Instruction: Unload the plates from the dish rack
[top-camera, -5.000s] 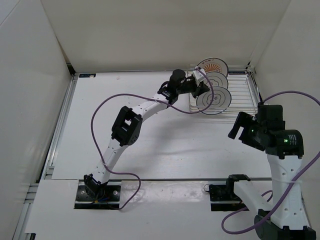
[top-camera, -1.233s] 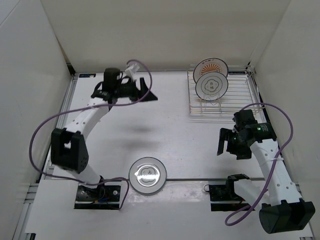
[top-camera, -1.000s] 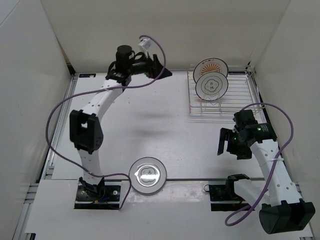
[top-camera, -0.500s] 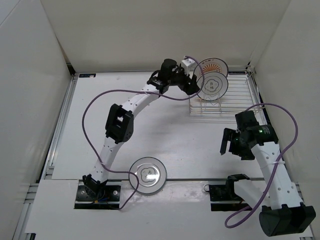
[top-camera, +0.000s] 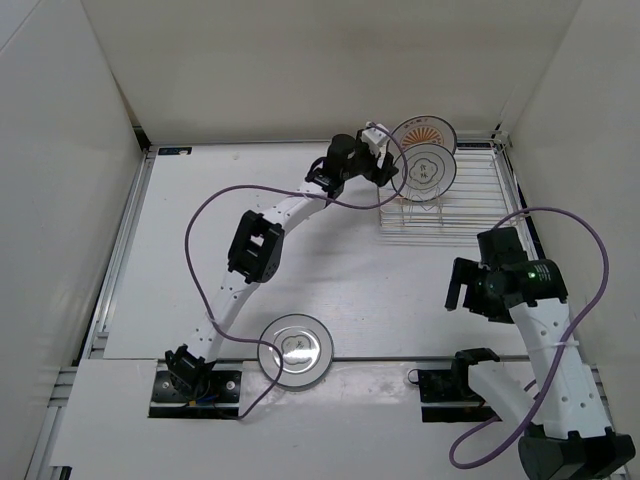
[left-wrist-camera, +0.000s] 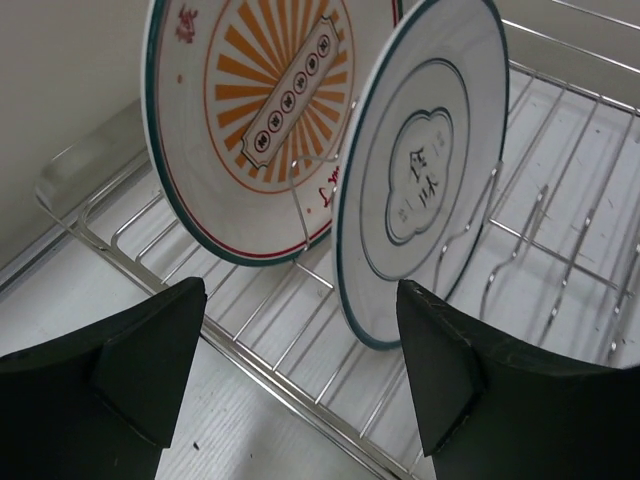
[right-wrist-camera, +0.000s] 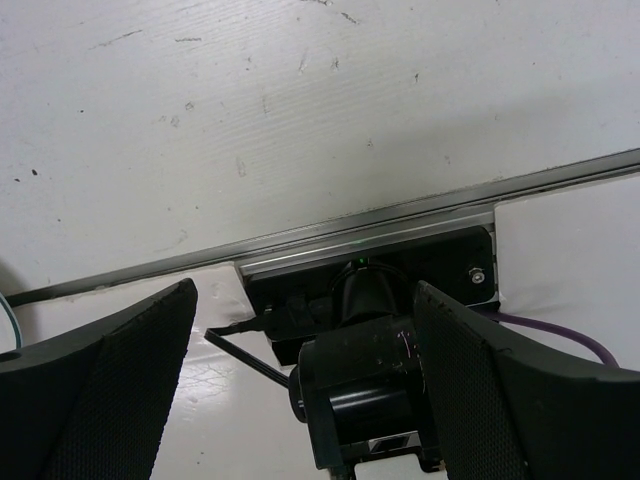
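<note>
One plate is already out of the rack (top-camera: 470, 218). That flat plate (top-camera: 294, 348) lies on the surface (top-camera: 300, 260) at the near edge, close to the left arm's base (top-camera: 190, 378). Two plates are left to take out. The orange plate (top-camera: 423, 129) stands at the back of the rack, and the dark-lined plate (top-camera: 428, 172) stands just in front of it. So I think the job is about one third done (one out, two to go).

The left fingers (left-wrist-camera: 125, 355) are wide open and hold nothing. They are at the left side of the rack. The low edge of the dark-lined plate shows in the gap between them, so I guess that plate is next. The right fingers (right-wrist-camera: 105, 385) are spread apart too, and empty. They hang over the surface on the right, well apart from the rack.

The top view shows the whole surface, both arms and the whole flat plate, which no wrist view shows. The left wrist view shows the two standing plates up close, with the orange rays, the wavy dark line and the thin wires that hold them up. The right wrist view shows only bare surface, a metal strip (right-wrist-camera: 400, 215), the right arm's base (right-wrist-camera: 370, 290) and a bit of the flat plate's rim at the left edge.
</note>
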